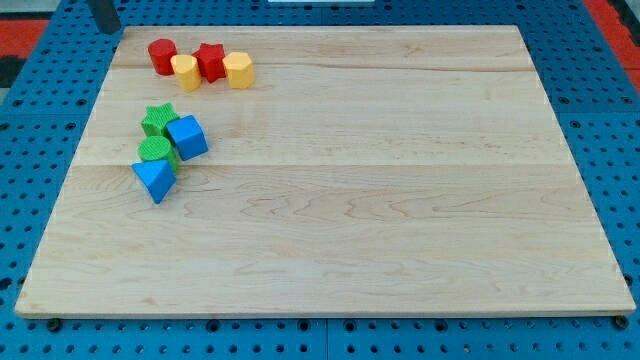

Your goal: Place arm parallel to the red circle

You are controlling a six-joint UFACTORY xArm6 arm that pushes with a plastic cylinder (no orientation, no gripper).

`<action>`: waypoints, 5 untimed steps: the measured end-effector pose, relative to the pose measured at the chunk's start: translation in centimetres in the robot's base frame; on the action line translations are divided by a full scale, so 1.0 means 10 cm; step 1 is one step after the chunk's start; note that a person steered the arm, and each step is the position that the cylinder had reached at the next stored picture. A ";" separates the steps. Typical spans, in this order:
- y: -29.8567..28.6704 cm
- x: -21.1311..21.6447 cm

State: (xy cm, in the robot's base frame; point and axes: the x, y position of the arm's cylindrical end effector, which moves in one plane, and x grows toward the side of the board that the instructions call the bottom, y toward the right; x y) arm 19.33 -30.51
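Note:
The red circle (162,55) stands near the board's top left corner, at the left end of a row of touching blocks. My tip (109,30) shows as a dark rod at the view's top left edge. It is up and to the left of the red circle, apart from it and touching no block.
Right of the red circle in the row are a yellow block (186,72), a red star (210,62) and a yellow hexagon (239,70). Below them cluster a green star (158,120), a blue cube (187,137), a green circle (157,152) and a blue triangle (155,180). The wooden board (380,200) lies on a blue pegboard.

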 end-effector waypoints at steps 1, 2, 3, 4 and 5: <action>0.00 0.11; 0.00 0.41; 0.00 0.61; 0.00 0.72; 0.00 0.72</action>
State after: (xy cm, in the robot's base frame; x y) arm 26.57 -30.48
